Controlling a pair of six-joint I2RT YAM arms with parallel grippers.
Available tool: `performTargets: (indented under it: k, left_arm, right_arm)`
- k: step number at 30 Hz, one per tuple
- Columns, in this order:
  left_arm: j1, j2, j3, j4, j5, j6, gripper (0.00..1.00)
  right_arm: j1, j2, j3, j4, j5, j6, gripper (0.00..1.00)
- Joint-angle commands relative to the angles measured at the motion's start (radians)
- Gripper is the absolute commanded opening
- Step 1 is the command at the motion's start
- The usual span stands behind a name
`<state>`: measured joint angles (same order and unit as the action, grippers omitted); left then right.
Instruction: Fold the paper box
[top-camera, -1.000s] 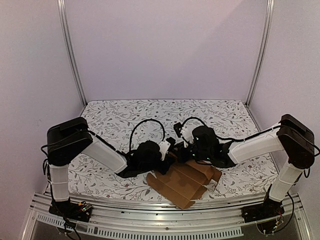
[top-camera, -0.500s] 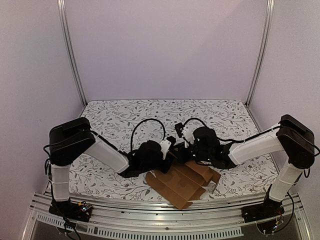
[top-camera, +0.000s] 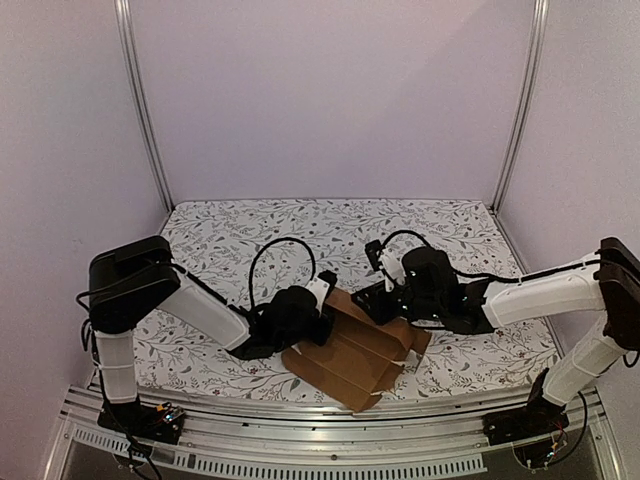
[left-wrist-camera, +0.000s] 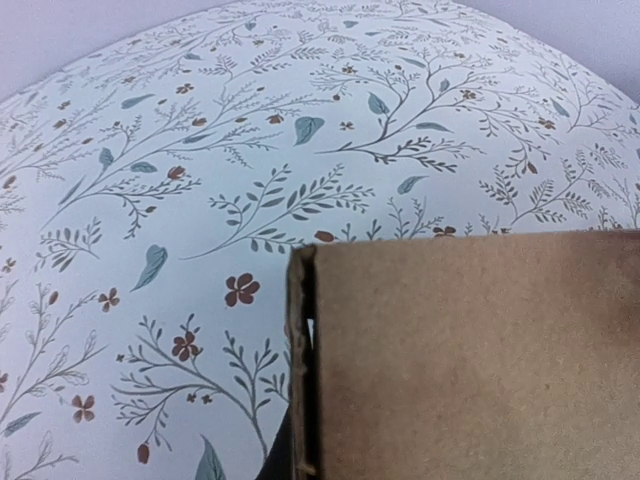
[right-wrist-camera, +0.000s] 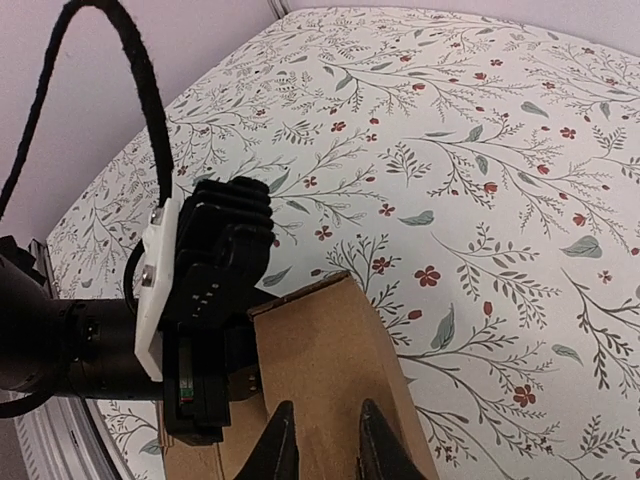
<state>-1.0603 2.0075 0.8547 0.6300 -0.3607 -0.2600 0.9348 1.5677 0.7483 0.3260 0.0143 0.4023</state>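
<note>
The paper box (top-camera: 345, 355) is a brown cardboard sheet, partly folded, lying near the table's front edge, with one panel raised at its back left. My left gripper (top-camera: 320, 302) is shut on the left edge of that raised panel. The right wrist view shows the left gripper (right-wrist-camera: 212, 290) clamped beside the cardboard (right-wrist-camera: 320, 360). In the left wrist view the cardboard (left-wrist-camera: 480, 360) fills the lower right and hides the fingers. My right gripper (top-camera: 380, 300) hovers at the panel's right side. Its fingertips (right-wrist-camera: 280, 448) stand slightly apart over the cardboard, the right gripper (right-wrist-camera: 322, 450) holding nothing.
A floral tablecloth (top-camera: 250, 235) covers the table. Lilac walls with metal posts (top-camera: 140, 100) close in the back and sides. A metal rail (top-camera: 320, 440) runs along the front edge just below the cardboard. Black cables (top-camera: 285, 250) loop above both wrists.
My left gripper has closed on the raised panel and pulled it slightly left. My right gripper has let go of the cardboard, its fingers parting, and its arm has drawn back to the right.
</note>
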Motion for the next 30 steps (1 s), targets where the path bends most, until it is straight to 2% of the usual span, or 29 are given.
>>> performTargets:
  k: [1, 12, 17, 20, 25, 27, 30]
  left_arm:
    - [-0.013, -0.05, -0.034, -0.04, -0.128, -0.063, 0.0]
    - [-0.023, -0.11, -0.007, -0.255, -0.306, -0.216, 0.0]
    - [-0.045, -0.158, 0.013, -0.404, -0.376, -0.31, 0.0]
    - [-0.052, -0.156, 0.05, -0.501, -0.374, -0.375, 0.0]
    - [-0.054, -0.135, 0.109, -0.676, -0.352, -0.514, 0.0]
    - [-0.058, -0.131, 0.121, -0.735, -0.357, -0.57, 0.0]
    - [-0.059, -0.127, 0.125, -0.767, -0.329, -0.619, 0.0]
  right_arm:
    - [-0.005, -0.11, -0.012, -0.148, 0.062, -0.011, 0.22]
    - [-0.004, -0.34, -0.019, -0.468, 0.201, -0.043, 0.4]
    - [-0.005, -0.396, -0.01, -0.58, 0.21, -0.059, 0.42]
    - [-0.005, -0.384, 0.015, -0.633, 0.199, -0.067, 0.36]
    - [-0.004, -0.363, 0.022, -0.643, 0.205, -0.057, 0.1]
    - [-0.005, -0.353, 0.024, -0.641, 0.205, -0.053, 0.03]
    - [-0.004, -0.326, 0.029, -0.63, 0.192, -0.046, 0.0]
